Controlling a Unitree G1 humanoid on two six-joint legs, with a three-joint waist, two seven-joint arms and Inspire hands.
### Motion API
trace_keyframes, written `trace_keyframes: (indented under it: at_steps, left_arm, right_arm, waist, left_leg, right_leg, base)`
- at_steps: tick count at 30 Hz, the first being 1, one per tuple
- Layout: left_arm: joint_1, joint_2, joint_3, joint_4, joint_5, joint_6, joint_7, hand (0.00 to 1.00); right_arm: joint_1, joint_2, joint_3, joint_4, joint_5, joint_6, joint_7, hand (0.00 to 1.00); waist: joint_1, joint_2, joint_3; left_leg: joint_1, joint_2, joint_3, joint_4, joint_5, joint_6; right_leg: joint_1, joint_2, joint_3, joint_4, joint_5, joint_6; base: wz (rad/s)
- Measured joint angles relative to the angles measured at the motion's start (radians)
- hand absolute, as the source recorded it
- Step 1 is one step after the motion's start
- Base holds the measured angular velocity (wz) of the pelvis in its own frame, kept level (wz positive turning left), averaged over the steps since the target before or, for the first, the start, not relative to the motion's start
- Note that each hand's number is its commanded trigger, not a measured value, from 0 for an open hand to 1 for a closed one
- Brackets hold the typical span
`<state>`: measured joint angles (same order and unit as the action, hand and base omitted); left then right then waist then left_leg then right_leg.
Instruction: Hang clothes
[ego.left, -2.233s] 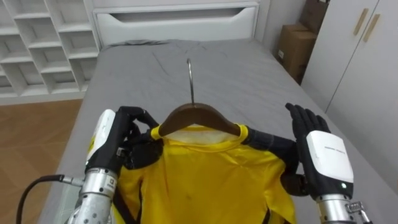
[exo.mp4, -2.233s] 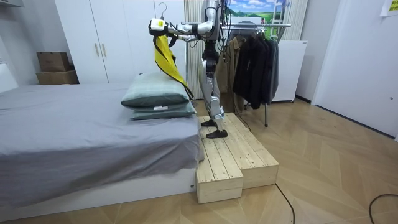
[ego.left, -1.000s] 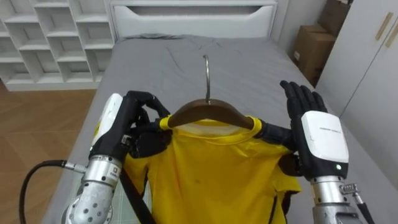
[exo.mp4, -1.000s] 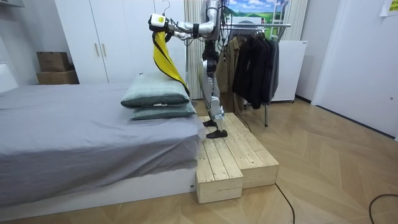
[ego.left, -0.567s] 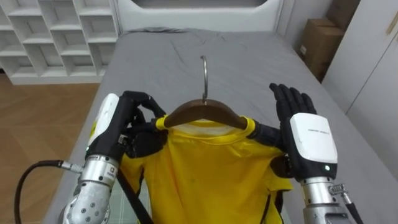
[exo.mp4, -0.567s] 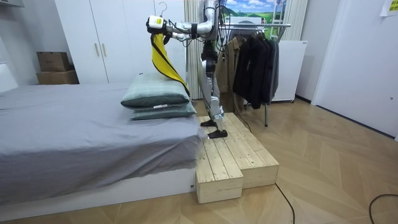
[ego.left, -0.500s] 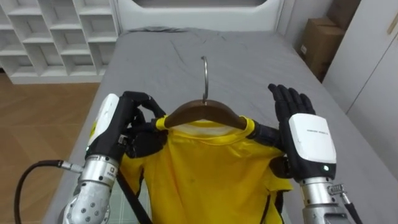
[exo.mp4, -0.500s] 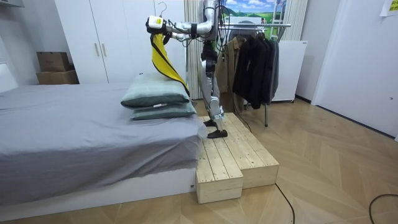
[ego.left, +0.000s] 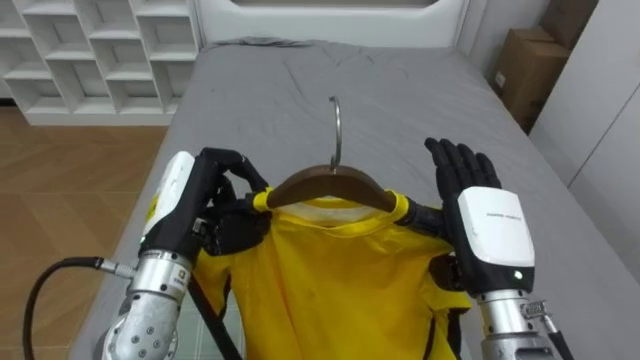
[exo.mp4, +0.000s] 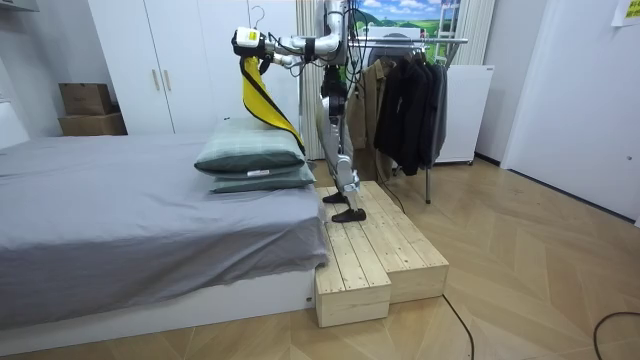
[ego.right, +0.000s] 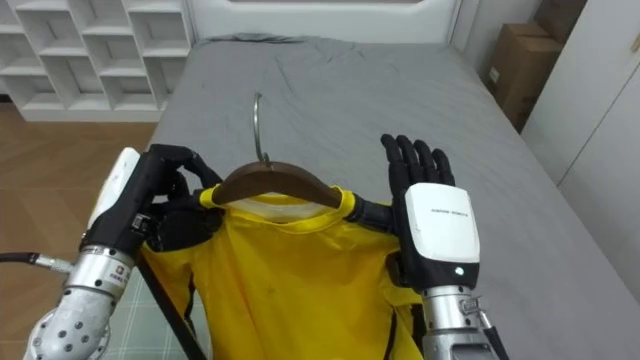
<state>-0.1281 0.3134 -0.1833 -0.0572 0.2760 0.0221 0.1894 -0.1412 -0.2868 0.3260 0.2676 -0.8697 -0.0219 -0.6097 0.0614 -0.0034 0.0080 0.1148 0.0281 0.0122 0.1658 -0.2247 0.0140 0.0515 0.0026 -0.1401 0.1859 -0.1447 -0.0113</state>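
Bright yellow on the shirt (ego.left: 335, 275), black at its sleeves. Dark brown on the wooden hanger (ego.left: 330, 186), silver on its hook (ego.left: 338, 130). Black fingers and white backs on the left hand (ego.left: 190, 205) and right hand (ego.left: 488, 235). Plain grey across the bed (ego.left: 420, 90); white on the shelves (ego.left: 100, 50); warm brown herringbone on the floor (ego.left: 50, 200); tan on the cardboard box (ego.left: 528, 70).

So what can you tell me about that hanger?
The wooden hanger is dark brown and curved, with a metal hook standing up from its middle. A yellow shirt hangs on it. The left hand curls round its left end; the right hand, fingers straight, is at its right end. It is held above the grey bed.
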Motion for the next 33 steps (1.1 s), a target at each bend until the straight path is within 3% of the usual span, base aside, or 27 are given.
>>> trace_keyframes:
  at_steps: [4,5,6,7,8,9,11,13,15,19,21,33]
  left_arm:
    - [0.000,0.013,0.000,0.000,0.000,0.000,-0.002,1.00]
    - [-0.005,0.019,-0.002,0.002,-0.001,0.000,-0.005,1.00]
    - [-0.010,0.017,-0.008,0.002,-0.001,-0.001,-0.006,1.00]
    - [-0.028,0.007,-0.029,0.004,-0.001,0.000,-0.006,1.00]
    - [-0.041,0.008,-0.047,0.006,-0.001,-0.002,-0.008,1.00]
    - [-0.038,0.009,-0.046,0.008,-0.001,0.000,-0.008,1.00]
    - [-0.035,0.009,-0.030,0.020,-0.001,0.004,-0.011,1.00]
    - [-0.035,0.009,-0.024,0.020,0.000,0.005,-0.018,1.00]
    - [-0.035,0.011,-0.019,0.020,0.000,0.005,-0.028,1.00]
    - [-0.035,0.009,-0.020,0.020,0.001,0.005,-0.033,1.00]
    - [-0.035,0.007,-0.022,0.020,0.001,0.005,-0.033,1.00]
    - [-0.035,0.008,-0.029,0.020,0.001,0.017,-0.048,1.00]
  right_arm:
    - [0.000,-0.005,0.018,0.000,-0.001,0.000,0.004,0.00]
    - [0.000,0.002,0.026,0.001,0.002,0.000,0.009,0.00]
    - [0.000,0.003,0.026,0.004,0.005,0.000,0.010,0.00]
    - [-0.004,-0.023,0.016,0.003,0.008,-0.001,0.010,0.00]
    - [-0.013,-0.039,0.002,0.016,0.009,0.000,0.018,0.00]
    - [-0.017,-0.036,0.002,0.018,0.005,0.000,0.028,0.00]
    - [-0.044,-0.032,0.024,0.021,-0.014,-0.002,0.056,0.00]
    - [-0.055,-0.037,0.037,0.021,-0.035,0.002,0.068,0.00]
    - [-0.058,-0.047,0.052,0.021,-0.035,0.016,0.070,0.00]
    - [-0.058,-0.054,0.056,0.021,-0.039,0.024,0.071,0.00]
    - [-0.058,-0.059,0.056,0.016,-0.047,0.031,0.082,0.00]
    - [-0.057,-0.068,0.062,-0.006,-0.075,0.059,0.133,0.00]
  waist:
    - [0.007,-0.004,0.0022]
    - [0.009,-0.033,0.0203]
    - [0.011,-0.051,0.0271]
    - [0.006,-0.049,0.0241]
    - [0.013,-0.058,0.0179]
    - [0.024,-0.062,0.0150]
    - [0.032,-0.056,0.0181]
    - [0.032,-0.050,0.0157]
    - [0.026,-0.031,0.0115]
    - [0.013,-0.019,0.0049]
    - [-0.004,-0.016,0.0036]
    - [-0.002,-0.023,0.0000]
  left_leg:
    - [0.001,-0.001,0.003,0.019,0.000,0.000]
    - [-0.052,-0.020,0.034,0.131,-0.005,-0.004]
    - [-0.096,-0.026,0.055,0.187,-0.015,0.002]
    - [-0.166,-0.030,0.069,0.109,0.007,0.002]
    - [-0.198,-0.027,0.110,0.085,0.077,0.031]
    - [-0.196,-0.028,0.119,0.085,0.081,0.034]
    - [-0.194,-0.030,0.116,0.096,0.081,0.034]
    - [-0.196,-0.042,0.110,0.097,0.081,0.035]
    - [-0.195,-0.042,0.105,0.097,0.081,0.035]
    - [-0.176,-0.040,0.101,0.090,0.082,0.031]
    - [-0.170,-0.039,0.094,0.077,0.082,0.028]
    - [-0.138,-0.039,0.097,0.055,0.097,0.027]
  right_leg:
    - [0.000,-0.006,0.004,0.020,0.000,0.000]
    - [0.020,-0.041,0.046,0.022,0.002,-0.003]
    - [0.029,-0.057,0.091,0.013,0.002,-0.002]
    - [0.024,-0.060,0.112,0.010,0.001,0.003]
    - [0.012,-0.068,0.119,0.017,-0.029,0.042]
    - [0.009,-0.069,0.118,0.014,-0.032,0.047]
    - [0.014,-0.065,0.107,-0.022,-0.018,0.047]
    - [0.022,-0.068,0.105,-0.036,-0.015,0.048]
    - [0.026,-0.065,0.096,-0.035,-0.015,0.048]
    - [0.039,-0.054,0.089,-0.033,-0.015,0.047]
    - [0.044,-0.050,0.081,-0.032,-0.015,0.045]
    - [0.051,-0.048,0.089,-0.015,-0.009,0.035]
  base:
    - [-0.01]
    - [0.17]
    - [0.47]
    - [0.51]
    - [0.39]
    - [0.05]
    - [-0.07]
    - [0.00]
    - [0.05]
    - [0.03]
    - [0.09]
    - [-0.02]
